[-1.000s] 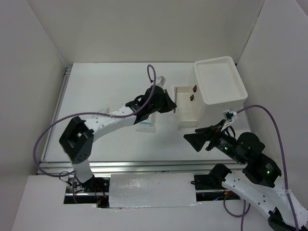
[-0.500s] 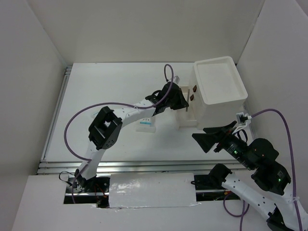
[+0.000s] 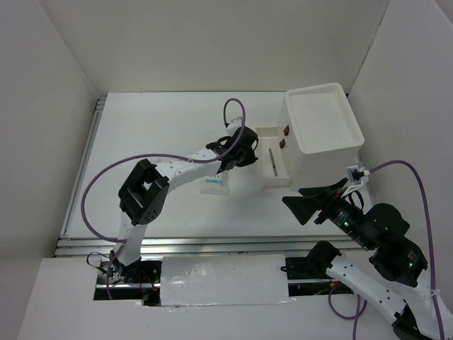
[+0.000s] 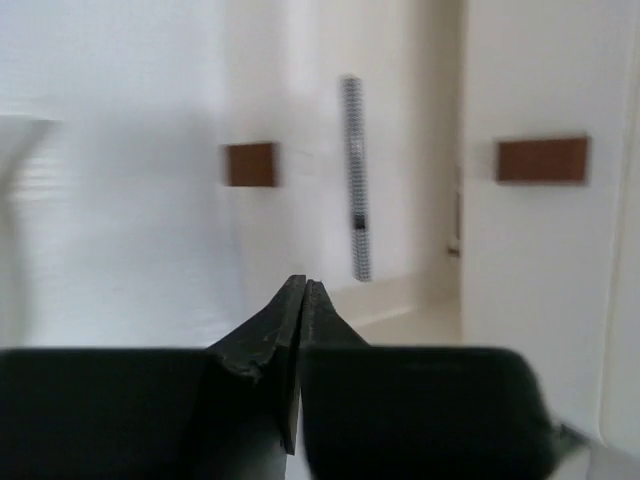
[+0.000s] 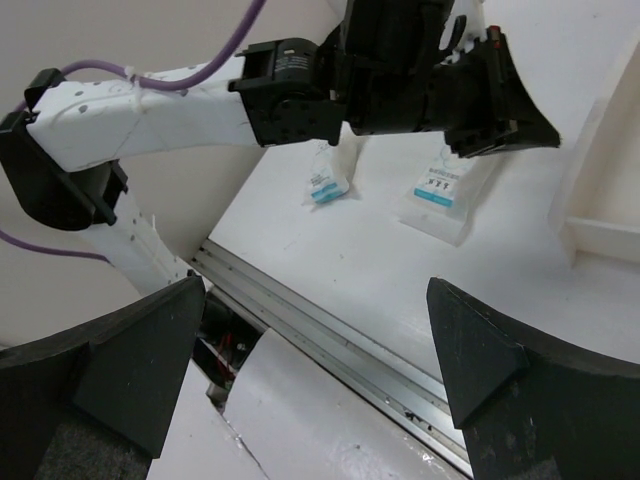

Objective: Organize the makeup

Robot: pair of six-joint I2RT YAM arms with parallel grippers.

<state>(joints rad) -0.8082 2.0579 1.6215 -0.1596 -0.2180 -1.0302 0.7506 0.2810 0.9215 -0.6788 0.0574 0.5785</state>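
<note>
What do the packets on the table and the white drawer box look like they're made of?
The packets look like thin plastic film or coated paper: white, light-blue print, limp with crinkled edges. The drawer box looks like smooth matte white plastic, with plain even walls, though painted board is possible.

Left arm (image 3: 177,168) outstretched — jaws closed, right jaws apart

A big white drawer box (image 3: 322,131) stands at the far right of the white counter (image 3: 156,134), close to the right wall (image 3: 403,78). One drawer (image 3: 279,174) is pulled out to the left of it. Two small brown handle tabs (image 3: 287,130) sit on the box front, one just above the other. A metal rail (image 3: 212,243) runs along the counter's near edge.
</note>
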